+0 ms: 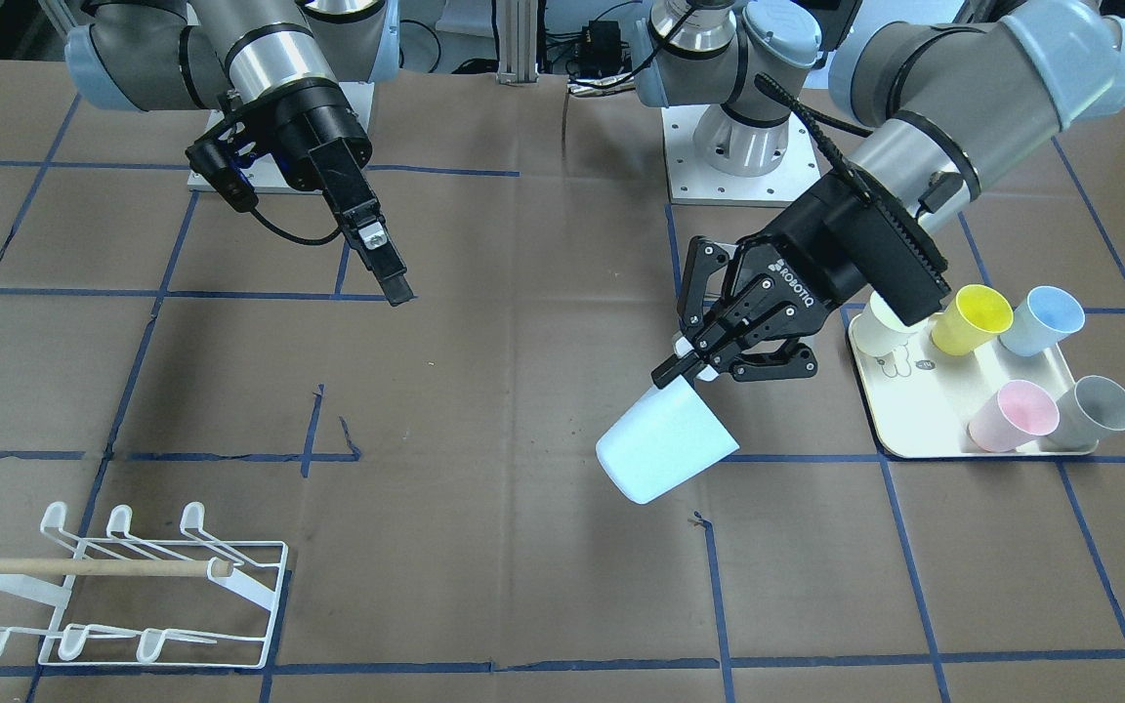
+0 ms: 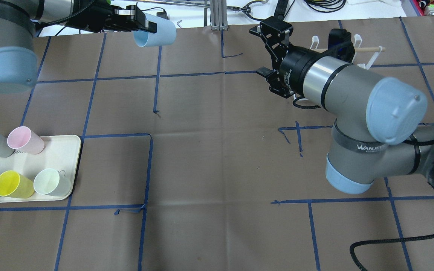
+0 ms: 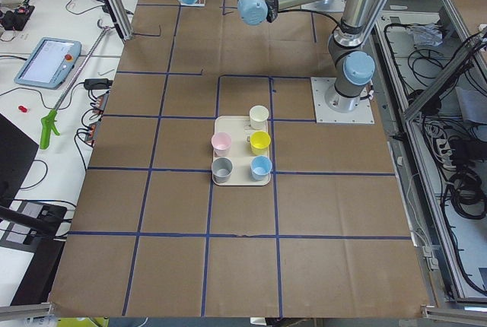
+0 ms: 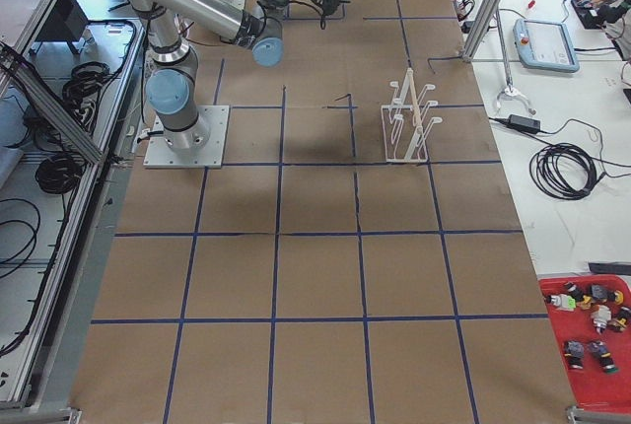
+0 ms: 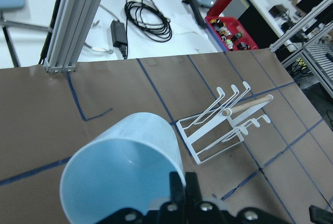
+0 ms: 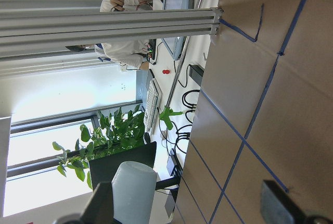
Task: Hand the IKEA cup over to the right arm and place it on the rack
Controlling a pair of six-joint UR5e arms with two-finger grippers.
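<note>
The brown table point(image 1: 484, 605) carries the right arm point(image 2: 352, 86), which reaches forward with the right gripper point(image 2: 257, 51) spread wide. The rack point(image 1: 84, 566) stands on the table on that arm's side, by the operators' edge. The pale blue cup point(image 1: 665, 444) hangs tilted above the table, well apart from the rack — the left gripper point(image 1: 687, 371) pinches its rim.
</note>
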